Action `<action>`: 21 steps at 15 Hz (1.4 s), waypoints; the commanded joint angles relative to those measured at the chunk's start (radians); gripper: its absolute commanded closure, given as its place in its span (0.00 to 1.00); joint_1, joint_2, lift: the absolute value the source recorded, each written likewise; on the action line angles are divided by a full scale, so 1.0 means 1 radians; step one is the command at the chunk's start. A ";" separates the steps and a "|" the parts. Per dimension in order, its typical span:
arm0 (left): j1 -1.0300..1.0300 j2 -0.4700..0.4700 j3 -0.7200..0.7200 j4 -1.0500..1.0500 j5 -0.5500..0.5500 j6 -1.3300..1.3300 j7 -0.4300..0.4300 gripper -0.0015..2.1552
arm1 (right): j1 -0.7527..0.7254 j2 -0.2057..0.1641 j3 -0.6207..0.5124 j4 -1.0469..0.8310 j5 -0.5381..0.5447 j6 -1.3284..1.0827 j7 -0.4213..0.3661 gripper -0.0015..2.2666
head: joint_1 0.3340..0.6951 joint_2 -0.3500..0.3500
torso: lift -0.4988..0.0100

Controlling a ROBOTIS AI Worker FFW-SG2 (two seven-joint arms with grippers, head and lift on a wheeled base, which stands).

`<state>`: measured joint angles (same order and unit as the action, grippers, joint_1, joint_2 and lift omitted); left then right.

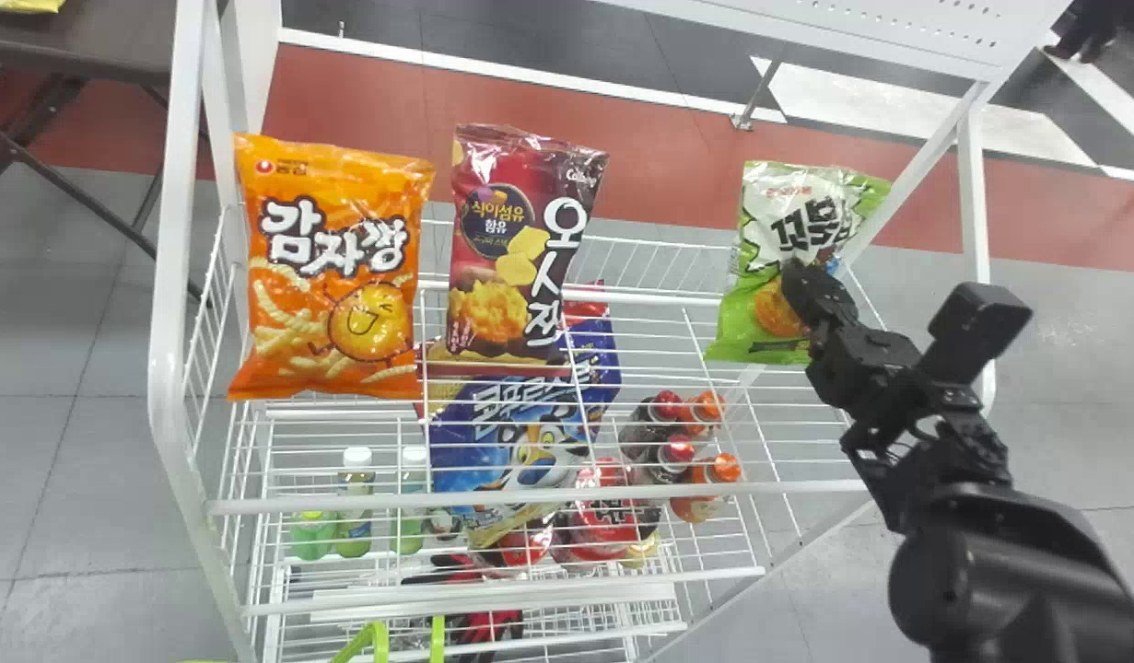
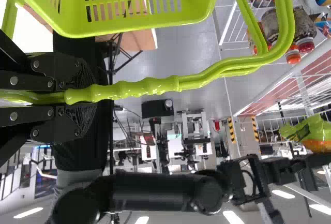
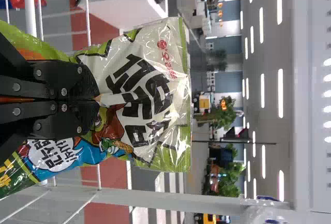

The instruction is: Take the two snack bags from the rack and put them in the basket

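Firmly but gently is how the green bag (image 1: 760, 276) should be handled: it is puffed with air, so squeezing harder could dent the contents, while too light a pinch could let the slick film slide. At the rack's (image 1: 175, 276) right side, the bag is upright in the right gripper (image 3: 98, 100), whose two fingers are nearly shut on a fold of its front. I cannot tell whether its lower edge is clear of the shelf.

The best move is likely a short lift first, enough to pass the rack's front rail (image 1: 530, 497), then a draw back toward the robot before any swing to the left. Cutting straight across could knock the red bag (image 1: 520, 249) or the orange bag (image 1: 332, 267), both standing on the rack.

The left gripper (image 2: 90, 95) is closed round the handle (image 2: 139, 87) of the basket (image 2: 129, 30), which hangs low in front of the rack. It should hold steady, with the opening upward. Passing the bag beside the handle, then releasing low inside, should avoid a snag. A second bag would come after that.
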<state>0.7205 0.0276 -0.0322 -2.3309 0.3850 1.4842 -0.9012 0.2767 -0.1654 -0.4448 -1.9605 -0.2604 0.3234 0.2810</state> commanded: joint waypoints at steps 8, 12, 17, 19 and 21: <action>-0.007 -0.008 -0.018 -0.011 0.002 -0.015 0.001 0.73 | 0.297 0.083 -0.083 -0.578 -0.189 1.044 0.060 0.99 | 1.00 0.00 | 0.96; -0.007 -0.009 -0.021 -0.018 0.005 -0.018 0.001 0.73 | 0.365 0.087 -0.025 -0.643 -0.249 1.249 0.124 0.99 | 1.00 0.00 | 0.96; -0.007 -0.009 -0.026 -0.016 0.008 -0.018 -0.002 0.73 | 0.381 0.083 0.179 -0.584 -0.169 1.249 0.124 0.99 | 1.00 0.00 | 0.96; -0.007 -0.009 -0.025 -0.011 0.008 -0.034 0.001 0.73 | 0.381 0.076 0.258 -0.538 -0.142 1.249 0.119 0.99 | 1.00 0.00 | 0.96; -0.007 -0.009 -0.023 -0.011 0.008 -0.034 -0.001 0.73 | 0.389 0.072 0.325 -0.511 -0.119 1.249 0.104 0.99 | 1.00 0.00 | 0.96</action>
<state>0.7134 0.0184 -0.0568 -2.3433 0.3927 1.4514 -0.9005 0.6605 -0.0908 -0.1697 -2.4934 -0.3947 1.5641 0.3893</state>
